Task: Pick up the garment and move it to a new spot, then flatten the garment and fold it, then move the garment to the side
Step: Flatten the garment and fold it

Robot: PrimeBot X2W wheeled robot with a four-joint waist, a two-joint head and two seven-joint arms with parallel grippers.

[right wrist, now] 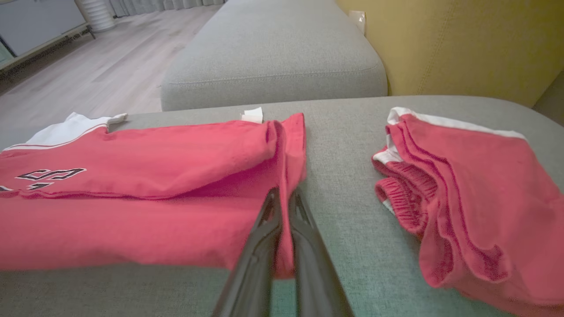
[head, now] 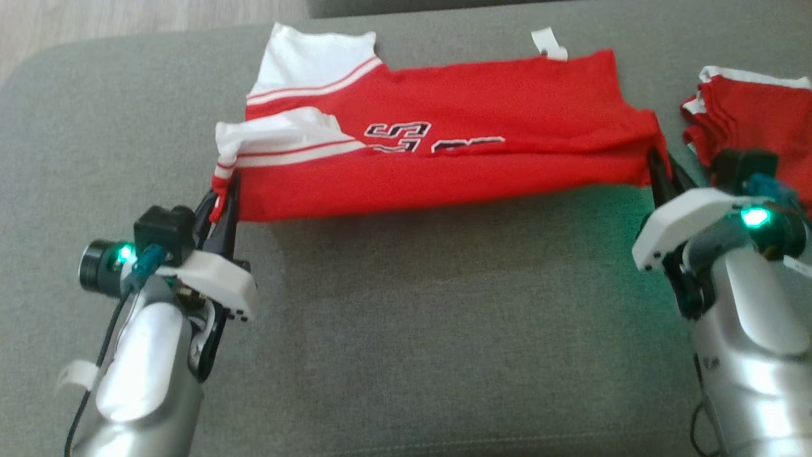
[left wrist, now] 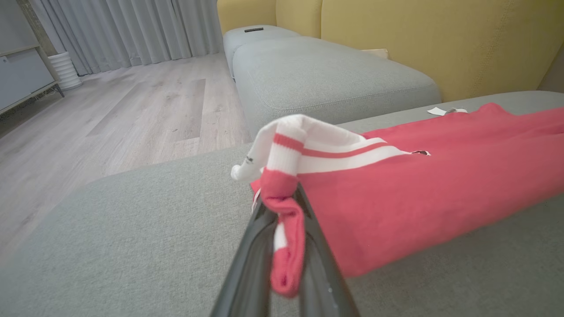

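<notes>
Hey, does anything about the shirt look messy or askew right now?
Yes. On the shirt, the near sleeve is bunched and twisted over the red front instead of lying flat, by the left gripper pinching that corner. The right gripper pinches the opposite corner. The other red garment lies rumpled.

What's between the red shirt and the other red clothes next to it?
Just bare grey cushion, seen best in the right wrist view, between the shirt and the red pile.

Red garment [head: 507,108] with white, red-striped sleeves [head: 304,57], grey cushion [head: 406,317], red shorts [head: 755,108], yellow backrest [left wrist: 440,35]
</notes>
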